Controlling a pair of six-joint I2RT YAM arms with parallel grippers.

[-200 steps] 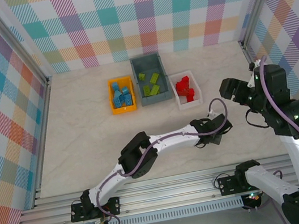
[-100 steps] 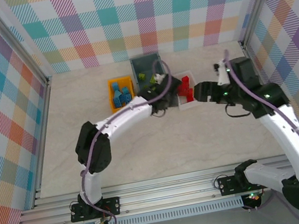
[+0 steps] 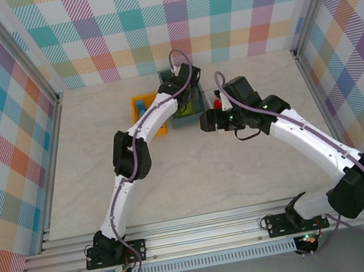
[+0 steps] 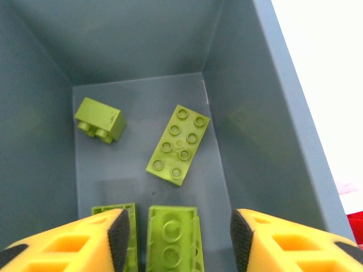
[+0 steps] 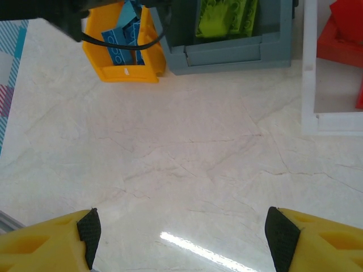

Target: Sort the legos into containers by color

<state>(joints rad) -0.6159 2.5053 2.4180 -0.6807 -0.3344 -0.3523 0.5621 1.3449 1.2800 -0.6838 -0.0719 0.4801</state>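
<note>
My left gripper (image 3: 183,85) hangs open inside the grey-blue container (image 3: 181,119). Between its spread fingers, touching neither pad, a lime green lego (image 4: 172,238) is falling toward the container's floor (image 4: 136,107). Another green lego (image 4: 131,218) is partly under the left finger. Farther in lie a flat green plate (image 4: 178,144) and a small green brick (image 4: 101,120). My right gripper (image 5: 181,232) stands open over bare table, holding nothing, in front of the white container (image 5: 309,85) with red legos (image 5: 343,34). The orange container (image 5: 122,71) holds blue legos (image 5: 120,45).
The three containers stand side by side at the back middle of the table (image 3: 103,163). My left arm (image 3: 145,124) crosses over the orange container. My right arm (image 3: 293,131) covers much of the white one. Plaid walls close in the back and sides.
My left arm has swung from the front right of the table up into the grey-blue container, and its jaws have widened. The right arm has come left and down to the middle.
</note>
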